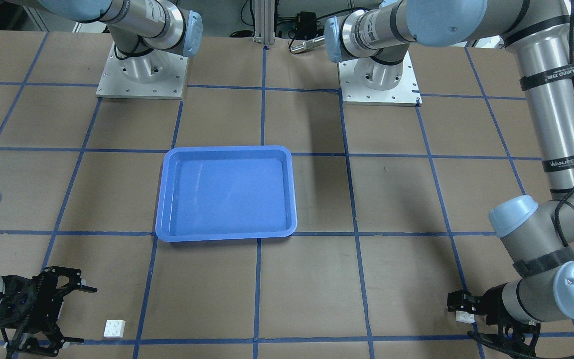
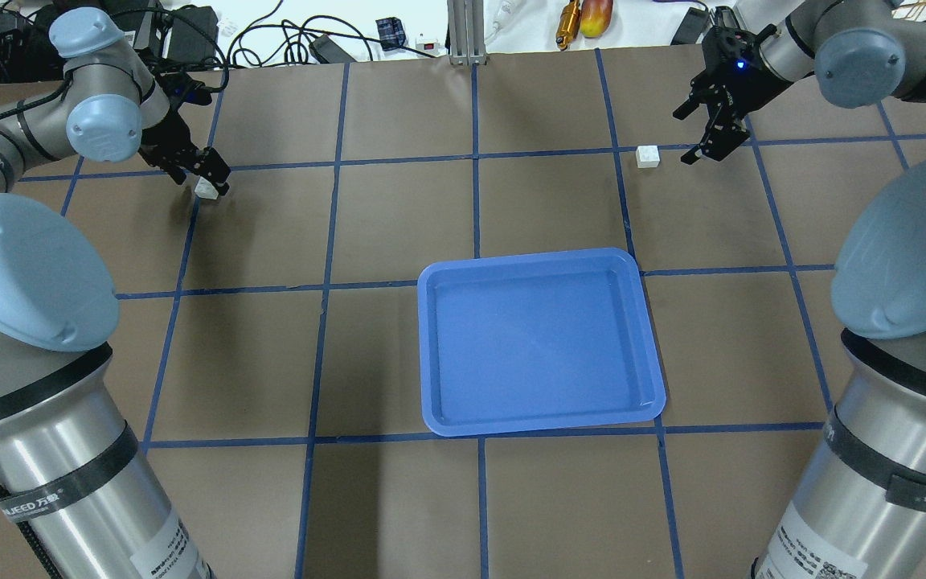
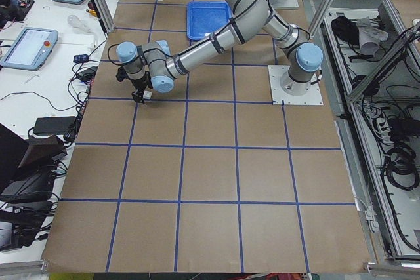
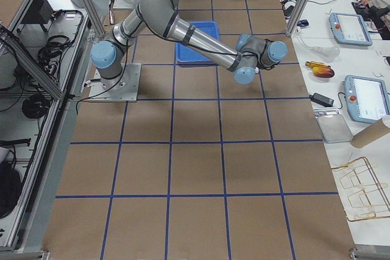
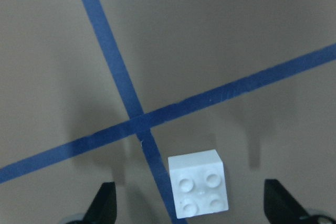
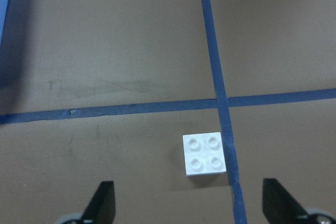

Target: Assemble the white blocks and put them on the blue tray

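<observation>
Two white blocks lie on the table. One (image 2: pixel 206 187) (image 5: pixel 199 190) sits between the fingers of my left gripper (image 2: pixel 206 182) (image 5: pixel 191 205), which is open and low over it, not touching. In the front view this block (image 1: pixel 465 317) is at the lower right. The other block (image 2: pixel 649 156) (image 1: pixel 114 328) (image 6: pixel 205 154) lies just ahead of my open right gripper (image 2: pixel 682 137) (image 1: pixel 85 315) (image 6: pixel 189 205), outside its fingers. The blue tray (image 2: pixel 539 342) (image 1: pixel 227 194) lies empty mid-table, far from both grippers.
The brown table carries a blue tape grid. The arms' base plates (image 1: pixel 142 75) (image 1: pixel 379 80) stand on the robot's side. Cables and tools (image 2: pixel 567 20) lie beyond the far table edge, behind both grippers.
</observation>
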